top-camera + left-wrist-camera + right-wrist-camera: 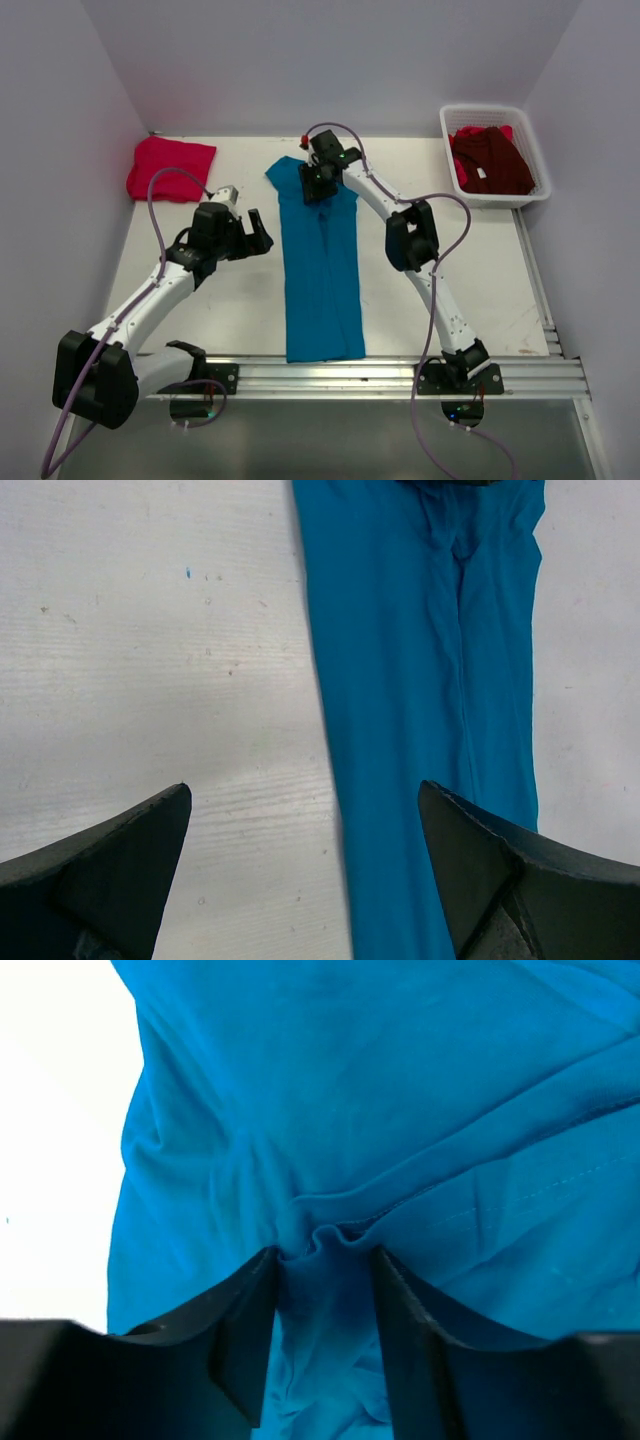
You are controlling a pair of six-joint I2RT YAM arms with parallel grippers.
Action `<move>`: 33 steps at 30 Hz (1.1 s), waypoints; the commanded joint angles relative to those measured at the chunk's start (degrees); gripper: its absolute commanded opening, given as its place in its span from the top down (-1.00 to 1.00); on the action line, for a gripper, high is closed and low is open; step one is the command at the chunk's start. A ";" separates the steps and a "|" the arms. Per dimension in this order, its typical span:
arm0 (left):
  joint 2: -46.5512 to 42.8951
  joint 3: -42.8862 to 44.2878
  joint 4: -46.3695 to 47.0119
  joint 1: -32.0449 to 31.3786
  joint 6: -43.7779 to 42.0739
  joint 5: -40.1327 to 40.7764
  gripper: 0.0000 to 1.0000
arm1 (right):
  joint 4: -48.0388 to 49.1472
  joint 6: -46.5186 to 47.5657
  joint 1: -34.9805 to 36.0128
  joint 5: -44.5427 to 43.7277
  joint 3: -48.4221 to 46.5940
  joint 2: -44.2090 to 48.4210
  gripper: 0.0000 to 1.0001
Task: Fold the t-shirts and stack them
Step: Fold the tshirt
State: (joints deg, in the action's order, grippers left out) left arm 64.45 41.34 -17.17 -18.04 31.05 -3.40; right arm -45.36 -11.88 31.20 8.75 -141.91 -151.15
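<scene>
Between the fingers of the right end effector [325, 1255] sits a puckered ridge of cloth: it is closing on the far end of the teal-blue t-shirt [322, 270], and creases spread out from the grip. That shirt lies as a long narrow strip down the middle of the tabletop [470, 290], its near end close to the front rail. To its left, the left end effector [305, 790] hovers with its jaws spread wide and nothing between them, one fingertip over bare surface and the other over the strip's edge. In the far left corner lies the folded pinkish-red t-shirt [170, 168]. At far right, the dark maroon t-shirt [492, 160] sits crumpled inside the white mesh basket [480, 108].
</scene>
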 commanded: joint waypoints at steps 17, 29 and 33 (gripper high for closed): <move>0.85 -1.09 5.04 -0.41 1.82 -2.05 -0.98 | 4.93 1.16 0.18 0.30 11.38 12.98 0.15; 2.00 -1.27 5.65 -0.76 1.91 -1.79 -0.97 | 3.97 1.33 0.18 -4.89 12.09 15.18 0.33; 2.00 -1.18 6.00 -0.77 1.91 -1.44 -0.97 | 3.62 1.16 0.18 -3.93 12.09 15.18 0.41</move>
State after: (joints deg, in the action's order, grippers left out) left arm 66.43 40.38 -14.28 -18.33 32.25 -4.69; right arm -41.80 -11.27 31.16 5.41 -129.93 -139.46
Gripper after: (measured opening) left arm 0.990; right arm 0.307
